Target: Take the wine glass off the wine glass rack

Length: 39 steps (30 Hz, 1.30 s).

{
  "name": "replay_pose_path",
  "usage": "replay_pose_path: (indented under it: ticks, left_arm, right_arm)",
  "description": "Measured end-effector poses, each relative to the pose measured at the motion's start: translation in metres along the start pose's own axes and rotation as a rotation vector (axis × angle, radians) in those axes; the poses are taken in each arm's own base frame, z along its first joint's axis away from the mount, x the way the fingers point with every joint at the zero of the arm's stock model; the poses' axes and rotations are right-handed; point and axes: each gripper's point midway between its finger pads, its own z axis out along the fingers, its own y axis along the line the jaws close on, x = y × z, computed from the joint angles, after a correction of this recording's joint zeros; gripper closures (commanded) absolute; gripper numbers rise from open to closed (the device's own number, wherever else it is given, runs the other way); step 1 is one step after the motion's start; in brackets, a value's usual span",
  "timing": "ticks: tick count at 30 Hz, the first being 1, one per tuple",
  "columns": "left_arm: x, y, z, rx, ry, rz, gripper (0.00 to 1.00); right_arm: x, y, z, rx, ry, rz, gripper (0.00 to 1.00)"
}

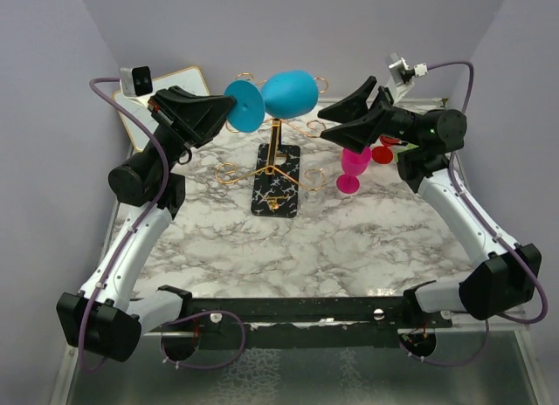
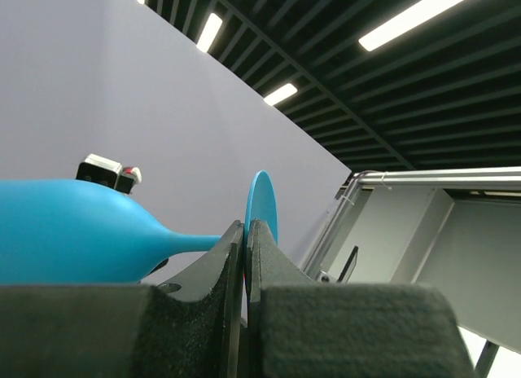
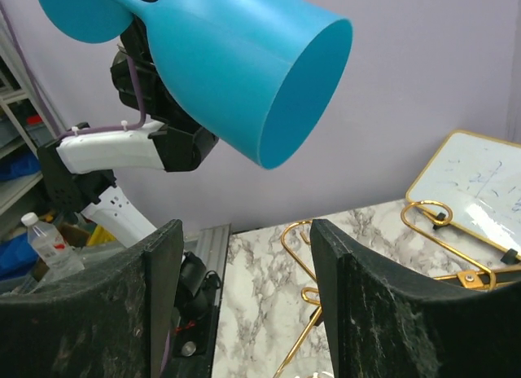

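The blue wine glass (image 1: 290, 92) lies on its side in the air above the gold wire wine glass rack (image 1: 276, 143), which stands on its black veined base (image 1: 277, 191). My left gripper (image 1: 229, 110) is shut on the rim of the glass's round foot (image 1: 245, 106). The left wrist view shows the jaws pinching the foot (image 2: 262, 203), with the bowl (image 2: 65, 231) to the left. My right gripper (image 1: 345, 121) is open and empty just right of the bowl's mouth. In the right wrist view the bowl (image 3: 244, 60) hangs above the open fingers (image 3: 167, 256). The glass does not touch the rack's top arms.
A pink glass (image 1: 352, 168) and a red glass (image 1: 382, 152) stand on the marble table right of the rack, under my right arm. A whiteboard (image 1: 166, 104) lies at the back left. Gold rack arms (image 3: 440, 223) curl out low beside the post.
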Motion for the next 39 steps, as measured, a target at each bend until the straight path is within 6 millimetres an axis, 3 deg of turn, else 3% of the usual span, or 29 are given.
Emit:
replay_pose_path:
  ticks: [7, 16, 24, 29, 32, 37, 39]
  left_arm:
    - [0.002, -0.007, -0.002, 0.027, 0.005, -0.014, 1.00]
    - [0.004, 0.002, -0.008, 0.007, 0.002, -0.038, 1.00]
    - [0.005, 0.006, -0.010, -0.001, 0.001, -0.045, 1.00]
    - [0.006, 0.009, -0.012, -0.004, 0.000, -0.047, 1.00]
    - [0.006, 0.011, -0.013, -0.007, -0.001, -0.053, 1.00]
    - [0.006, 0.008, -0.013, 0.007, 0.002, -0.055, 1.00]
    - [0.006, 0.007, -0.013, 0.013, 0.000, -0.053, 1.00]
  right_arm:
    - [-0.007, -0.004, 0.009, -0.093, -0.026, -0.017, 0.37]
    - [-0.022, 0.003, 0.015, -0.246, -0.082, -0.013, 0.41]
    - [-0.024, 0.002, 0.021, -0.284, -0.064, 0.153, 0.43]
    - [-0.025, 0.011, 0.028, -0.317, -0.053, 0.201, 0.47]
    - [-0.026, 0.017, 0.031, -0.333, -0.048, 0.213, 0.60]
    - [-0.025, 0.020, 0.032, -0.341, -0.042, 0.238, 0.97]
    - [-0.025, 0.021, 0.032, -0.343, -0.040, 0.248, 0.99]
